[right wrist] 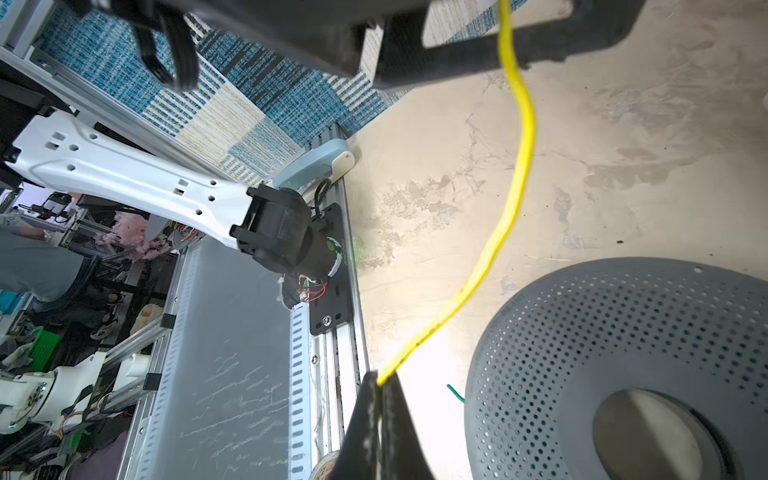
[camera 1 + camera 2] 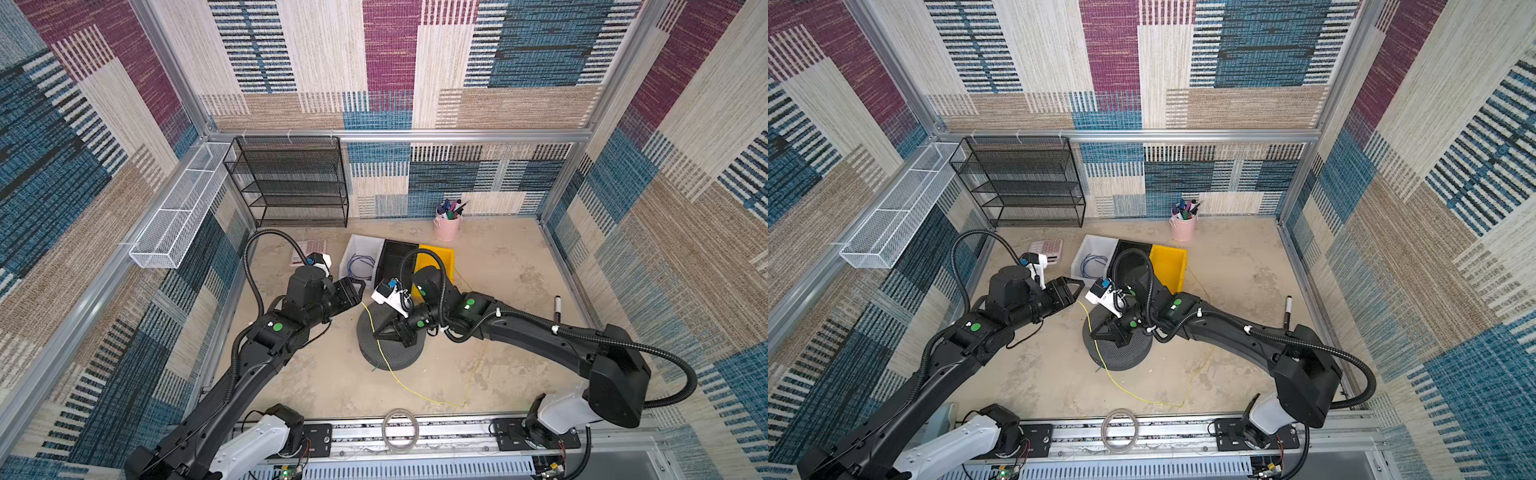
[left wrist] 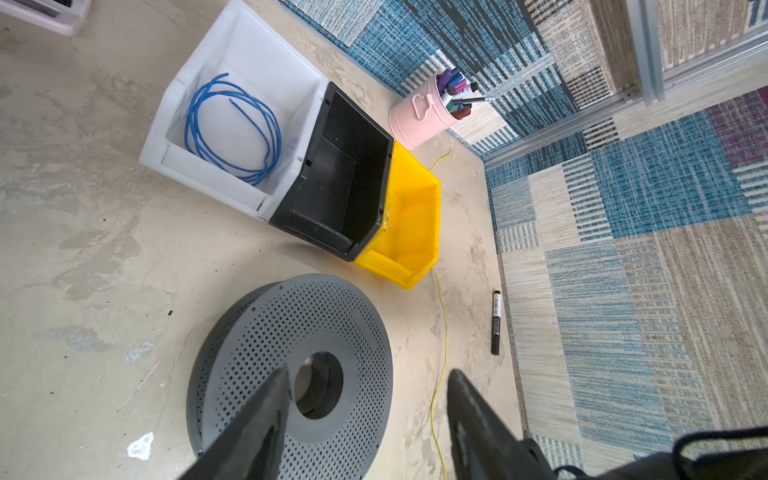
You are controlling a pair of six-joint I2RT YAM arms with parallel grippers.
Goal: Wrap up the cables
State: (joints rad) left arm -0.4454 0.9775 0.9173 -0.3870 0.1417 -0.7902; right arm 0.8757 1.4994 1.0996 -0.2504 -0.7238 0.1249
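Right gripper [image 1: 379, 380] is low over the grey perforated spool [image 3: 345, 316], fingers pinched tight on the yellow cable [image 1: 517, 187]. It is probably anchoring the line at the spool so turns can be laid. From the pinch a short run rises to the left gripper [image 3: 370, 374], whose fingers stand apart and hold nothing. The cable crosses one finger, contact unclear; likely staged to guide the line. The rest trails off the spool across the table [image 2: 324, 374] in a slack bend toward the yellow bin [image 3: 415, 216]. Blue cable [image 3: 192, 129] lies coiled in the white bin [image 3: 257, 50]; that one looks finished.
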